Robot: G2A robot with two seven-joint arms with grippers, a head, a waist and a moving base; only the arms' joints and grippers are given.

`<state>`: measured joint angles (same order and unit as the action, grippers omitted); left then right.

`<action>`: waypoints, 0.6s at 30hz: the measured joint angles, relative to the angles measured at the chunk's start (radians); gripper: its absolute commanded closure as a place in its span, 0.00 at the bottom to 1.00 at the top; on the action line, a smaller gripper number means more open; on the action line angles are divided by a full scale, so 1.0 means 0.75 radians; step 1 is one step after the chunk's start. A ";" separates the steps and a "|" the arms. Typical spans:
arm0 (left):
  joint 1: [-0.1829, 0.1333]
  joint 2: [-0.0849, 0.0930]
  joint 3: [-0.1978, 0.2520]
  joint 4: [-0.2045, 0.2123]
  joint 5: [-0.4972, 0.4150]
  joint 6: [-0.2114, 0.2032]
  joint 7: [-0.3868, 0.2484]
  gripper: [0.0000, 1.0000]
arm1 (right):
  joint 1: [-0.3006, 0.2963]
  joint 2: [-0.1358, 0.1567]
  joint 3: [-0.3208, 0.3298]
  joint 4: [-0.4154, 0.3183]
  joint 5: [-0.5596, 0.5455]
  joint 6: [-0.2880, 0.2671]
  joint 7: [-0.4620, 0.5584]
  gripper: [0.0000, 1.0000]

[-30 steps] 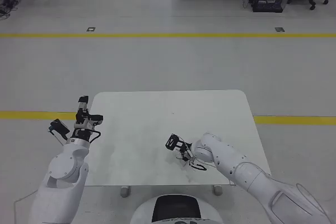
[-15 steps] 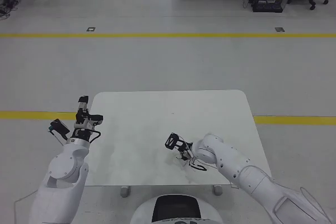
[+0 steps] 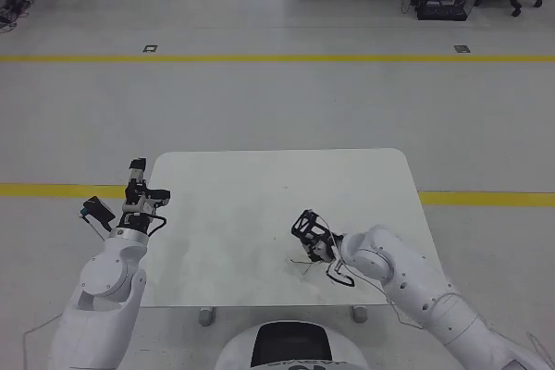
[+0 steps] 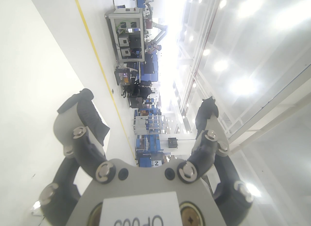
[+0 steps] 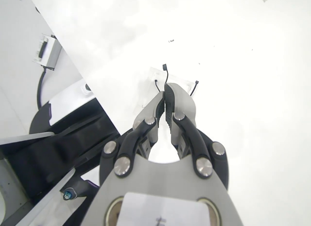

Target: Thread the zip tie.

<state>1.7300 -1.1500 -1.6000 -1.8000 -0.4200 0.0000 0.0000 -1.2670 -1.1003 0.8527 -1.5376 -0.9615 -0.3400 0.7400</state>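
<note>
- Zip tie [image 5: 166,73] pinched between the closed pads of the right gripper [image 5: 165,91], its head end poking out past the tips, above the near right part of the table [image 3: 259,185].
- Left gripper [image 4: 145,98], fingers spread wide and empty, stands at the table's left edge, well apart from the tie.
- Risk: the thin strap could twist or slide in so narrow a pinch, leaving the head misaligned for threading.
- Risk: spare ties [image 5: 157,85] on a clear sheet [image 5: 153,73] lie just below; a low pass could snag them.
- Tail end is hidden behind the fingers, so its free length cannot be told.
</note>
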 measured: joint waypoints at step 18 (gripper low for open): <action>0.000 0.000 0.000 0.000 0.000 0.000 0.000 0.00 | -0.048 0.128 0.073 0.009 0.514 0.000 -0.135 1.00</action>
<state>1.7300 -1.1500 -1.6000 -1.8000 -0.4200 0.0000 0.0000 -1.3030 -1.0044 0.9072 -1.5312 -0.5761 -0.3400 0.6389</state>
